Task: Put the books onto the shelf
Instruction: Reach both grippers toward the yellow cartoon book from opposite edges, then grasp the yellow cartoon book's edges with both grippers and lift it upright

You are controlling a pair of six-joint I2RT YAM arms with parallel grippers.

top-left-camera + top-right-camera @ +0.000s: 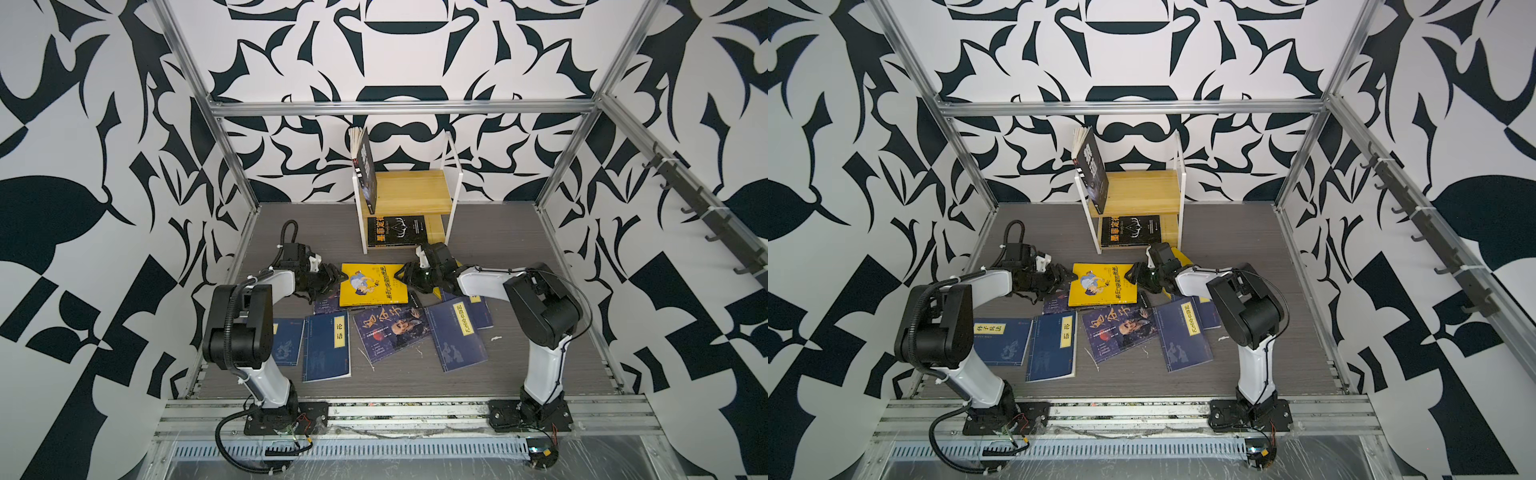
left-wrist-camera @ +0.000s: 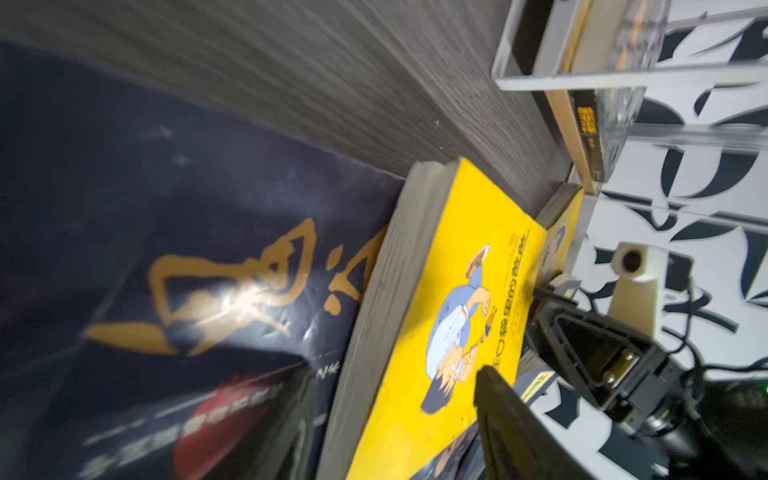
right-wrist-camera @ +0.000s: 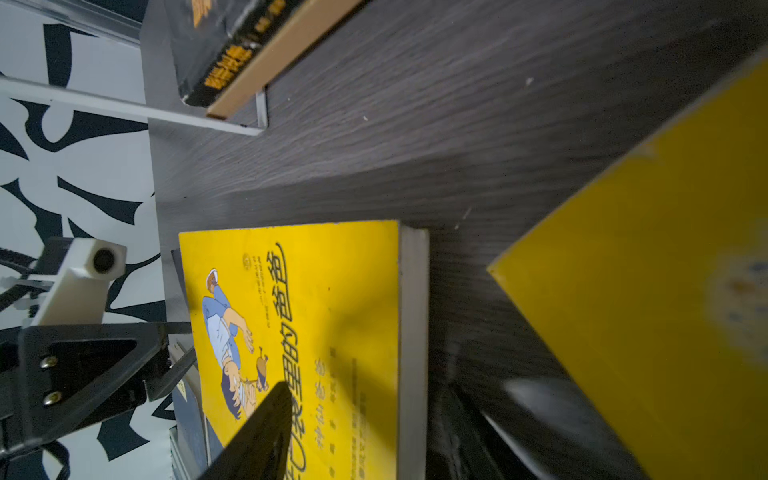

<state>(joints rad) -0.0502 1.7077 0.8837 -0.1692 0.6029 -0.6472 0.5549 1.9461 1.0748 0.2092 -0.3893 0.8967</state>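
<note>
While two dark books [image 1: 397, 230] are sitting on the shelf [image 1: 411, 191], your left gripper [image 1: 336, 279] and right gripper [image 1: 401, 276] are straddling the yellow book [image 1: 372, 286]; whether either is clamping, I cannot tell. Several navy books [image 1: 326, 353] are waiting on the table [image 1: 519, 249].

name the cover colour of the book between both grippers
The book is bright yellow; clearest in the right wrist view.

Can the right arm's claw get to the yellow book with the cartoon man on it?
Probably yes. The right claw is at the edge of the yellow book, jaws open around it, and that book lies on top of the navy books with nothing covering it.
</note>
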